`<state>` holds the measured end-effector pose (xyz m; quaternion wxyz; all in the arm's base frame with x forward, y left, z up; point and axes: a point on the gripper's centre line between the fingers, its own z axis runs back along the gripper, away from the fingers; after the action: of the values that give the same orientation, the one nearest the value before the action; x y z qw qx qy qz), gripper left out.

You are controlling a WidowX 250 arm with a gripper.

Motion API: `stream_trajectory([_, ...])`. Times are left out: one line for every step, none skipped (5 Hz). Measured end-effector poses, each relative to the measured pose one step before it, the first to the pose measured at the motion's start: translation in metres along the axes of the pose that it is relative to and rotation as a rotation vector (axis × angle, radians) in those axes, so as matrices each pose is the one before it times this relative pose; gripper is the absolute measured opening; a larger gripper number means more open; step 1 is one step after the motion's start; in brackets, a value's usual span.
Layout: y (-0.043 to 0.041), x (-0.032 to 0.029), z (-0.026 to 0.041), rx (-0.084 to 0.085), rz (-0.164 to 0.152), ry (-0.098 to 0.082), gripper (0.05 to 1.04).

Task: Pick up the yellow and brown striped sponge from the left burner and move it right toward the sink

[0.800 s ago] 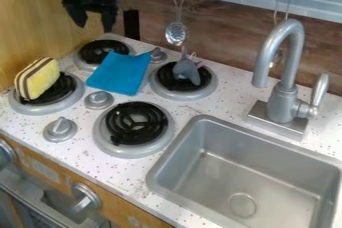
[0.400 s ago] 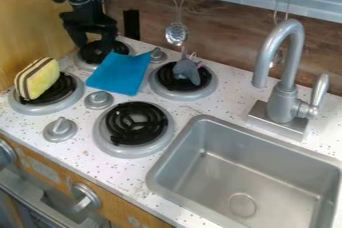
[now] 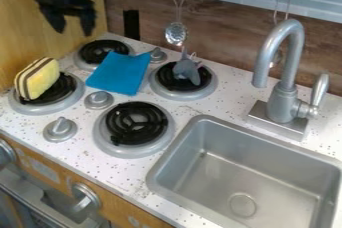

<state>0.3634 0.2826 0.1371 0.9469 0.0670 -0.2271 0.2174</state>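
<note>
In the camera view the black gripper [image 3: 72, 26] hangs at the upper left, above the back left burner [image 3: 100, 51]. Its two fingers are spread, with nothing between them. Nearest below it are a blue cloth [image 3: 120, 73], lying between the back burners and partly over the back left one, and a yellow sponge [image 3: 40, 79] with brown and white stripes, standing on the front left burner [image 3: 61, 92]. A grey plush-like toy [image 3: 186, 70] rests on the back right burner [image 3: 204, 83].
A grey sink [image 3: 234, 144] fills the lower right, with a tall faucet [image 3: 287, 72] behind it. Stove knobs [image 3: 99, 100] stand among the burners, including a front burner [image 3: 137, 124]. A slotted ladle [image 3: 176, 33] hangs on the back wall.
The gripper first came down toward the back left burner, then rose and shifted left, away from it. The cloth, sponge and grey toy stayed where they were.
</note>
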Motion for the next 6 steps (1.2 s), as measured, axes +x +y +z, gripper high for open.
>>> stream_trajectory([0.03211, -0.00632, 0.02668, 0.0427, 0.0547, -0.0208, 1.001])
stream_trajectory([0.02191, -0.01801, 0.00745, 0.0333, -0.0044, 0.033, 1.001])
stream_trajectory([0.01621, -0.02576, -0.00737, -0.036, -0.0252, 0.0688, 1.001])
stream_trajectory([0.01335, -0.01459, -0.00423, 0.0032, -0.0215, 0.0303, 1.001])
stream_trajectory([0.00104, -0.0126, -0.01713, -0.0415, -0.0301, 0.0673, 1.001])
stream_trajectory([-0.0029, -0.00657, -0.02269, -0.0426, -0.0117, 0.0427, 1.001])
